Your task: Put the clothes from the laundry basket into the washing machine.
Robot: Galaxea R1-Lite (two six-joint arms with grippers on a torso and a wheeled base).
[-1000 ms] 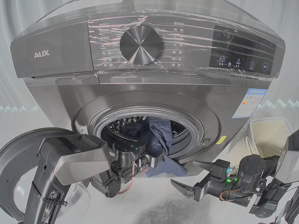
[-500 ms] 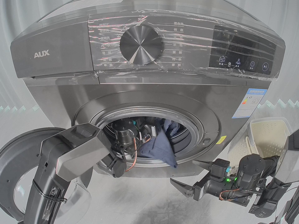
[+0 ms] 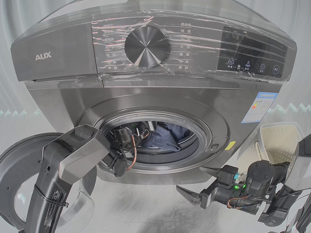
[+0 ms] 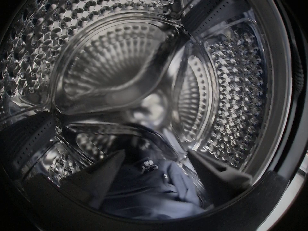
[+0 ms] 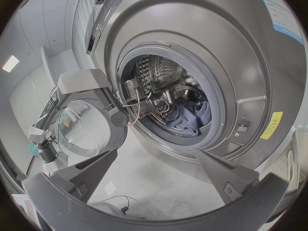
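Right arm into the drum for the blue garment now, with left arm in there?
Probably yes. The door is swung open, the left gripper takes only the left of the opening, and the blue garment lies right of it, facing the right gripper, jaws open. Tight, though.

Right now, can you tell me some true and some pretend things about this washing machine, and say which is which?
1. The washing machine door is shut. False: it hangs open.
2. Some blue clothes lie inside the drum. True.
3. The right gripper holds a shirt. False: its fingers are open and empty.
4. The left gripper is inside the drum. True.
5. The laundry basket stands on the robot's left. False: it is on the right.
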